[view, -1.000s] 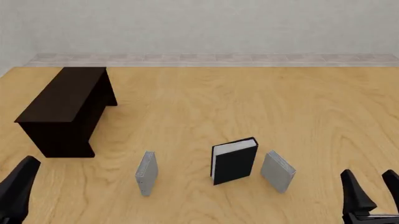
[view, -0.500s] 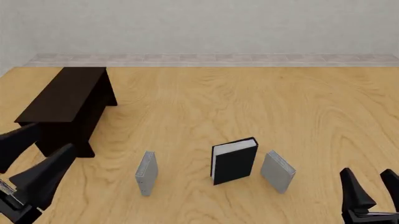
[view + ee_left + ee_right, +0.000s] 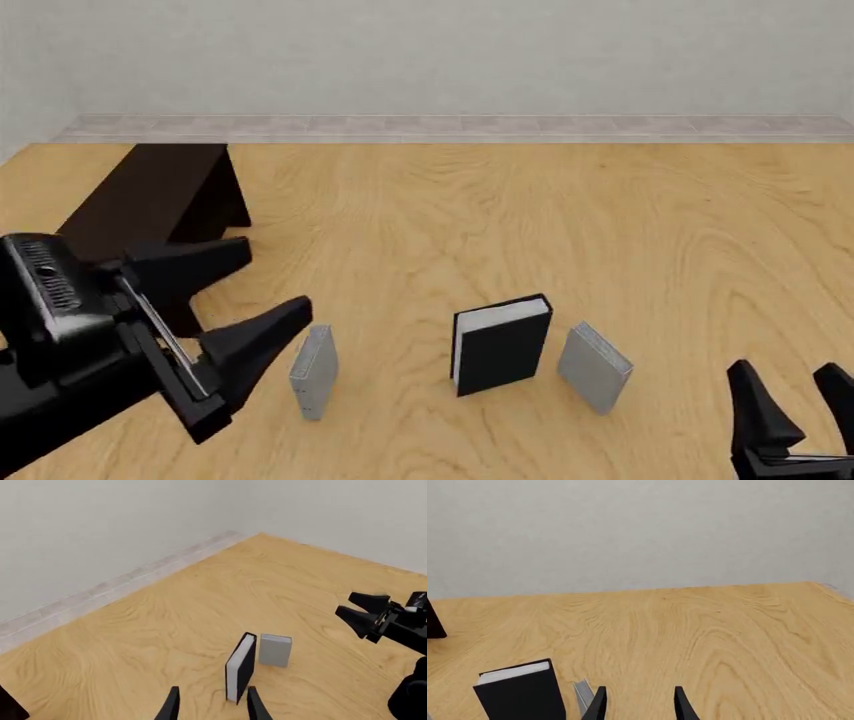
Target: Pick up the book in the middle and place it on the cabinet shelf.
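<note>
Cabinet shelf (image 3: pixel 147 215) sits by the counter's (image 3: pixel 534 220) far left corner, its flat top bare. Just in front of it the left claw (image 3: pixel 254 305) hangs with fingers spread wide, holding nothing, left of the left grey book (image 3: pixel 312 370). The book (image 3: pixel 502 343) stands upright near the middle of the near edge, between that one and the right grey book (image 3: pixel 594 366), close beside it. The right claw (image 3: pixel 798 395), open and empty, waits at the near right corner. To grip well, I judge the left claw should straddle the black covers squarely from above, avoiding both neighbours. Only the left wrist view shows the white page edges end-on; no view shows the cabinet shelf whole.
</note>
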### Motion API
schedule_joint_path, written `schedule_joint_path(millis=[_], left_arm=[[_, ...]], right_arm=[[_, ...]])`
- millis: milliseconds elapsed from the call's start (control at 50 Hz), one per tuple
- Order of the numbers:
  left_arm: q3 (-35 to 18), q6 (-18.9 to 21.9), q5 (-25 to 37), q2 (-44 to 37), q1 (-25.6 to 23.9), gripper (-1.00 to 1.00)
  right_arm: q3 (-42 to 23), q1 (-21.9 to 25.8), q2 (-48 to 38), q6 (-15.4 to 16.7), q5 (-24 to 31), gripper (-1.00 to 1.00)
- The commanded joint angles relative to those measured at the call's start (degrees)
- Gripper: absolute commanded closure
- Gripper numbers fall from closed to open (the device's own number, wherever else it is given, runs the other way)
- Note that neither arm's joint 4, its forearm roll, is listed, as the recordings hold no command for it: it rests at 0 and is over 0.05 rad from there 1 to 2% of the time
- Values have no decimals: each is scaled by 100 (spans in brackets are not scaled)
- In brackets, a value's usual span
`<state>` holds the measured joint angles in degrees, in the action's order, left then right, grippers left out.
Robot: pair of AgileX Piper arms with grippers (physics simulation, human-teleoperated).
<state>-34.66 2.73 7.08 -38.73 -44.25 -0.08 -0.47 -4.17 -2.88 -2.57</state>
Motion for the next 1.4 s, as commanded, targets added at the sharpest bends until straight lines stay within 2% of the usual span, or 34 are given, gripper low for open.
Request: schedule_joint_path(millis=[20, 180, 200, 240, 260, 280, 320, 340, 380, 440, 500, 520, 580, 640, 680, 760, 800, 820, 840, 880, 920, 1000, 1080, 1140, 1400], left_arm=[[-717, 82, 98, -1108, -592, -100], [-1297, 3, 298, -1671, -709, -100], [-1350, 79, 313, -1864, -738, -100], [-1429, 519, 344, -2182, -694, -100], [-1513, 509, 387, -2294, -737, -100], [-1663, 278, 496, -2411, -527, -100], [-1812, 303, 594, -2619, -405, -100], [-1890, 512, 632, -2684, -303, -100], [-2023, 561, 725, -2820, -485, -100], [-2421, 244, 1056, -3059, -793, -100], [-2573, 351, 1173, -3168, -800, -100], [-2698, 628, 1285, -3377, -843, -100], [-2827, 384, 1409, -3521, -1029, -100], [-3054, 427, 1533, -3734, -921, -100], [-3164, 295, 1629, -3871, -945, -100], [-3360, 493, 1789, -4096, -1056, -100], [-3467, 267, 1843, -4106, -1249, -100], [-3468, 267, 1844, -4106, -1249, -100], [-3499, 544, 1899, -4255, -1136, -100], [-3519, 555, 1947, -4328, -1107, -100], [-3673, 359, 2028, -4348, -1118, -100], [-3679, 511, 2121, -4518, -1113, -100], [-3646, 449, 2104, -4623, -1120, -100], [-3691, 583, 2102, -4712, -870, -100], [-3712, 803, 2175, -4890, -631, -100]], right_arm=[[1, 1, 13, -2, 16, -100], [2, 0, 43, 2, 37, -100], [2, -1, 42, -2, 37, -100], [2, 5, 45, 0, 43, -100], [3, 9, 45, 2, 45, -100], [3, 9, 45, 5, 46, -100], [3, 7, 42, 7, 44, -100], [3, 6, 40, 10, 43, -100], [3, 5, 39, 14, 44, -100], [3, 11, 27, 25, 35, -100], [2, 15, 37, 41, 40, -100], [2, 16, 34, 44, 35, -100], [2, 16, 27, 45, 29, -100], [2, 15, 26, 49, 27, -100], [1, 13, 19, 48, 22, -100], [2, 19, 25, 56, 26, -100], [2, 17, 32, 59, 31, -100], [2, 17, 32, 59, 31, -100], [2, 15, 44, 63, 40, -100], [3, 14, 43, 64, 41, -100], [2, 14, 46, 68, 45, -100], [3, 10, 18, 69, 22, -100], [2, 7, 31, 74, 37, -100], [2, -1, 10, 73, 23, -100], [-2, -13, -19, 62, 6, -100]])
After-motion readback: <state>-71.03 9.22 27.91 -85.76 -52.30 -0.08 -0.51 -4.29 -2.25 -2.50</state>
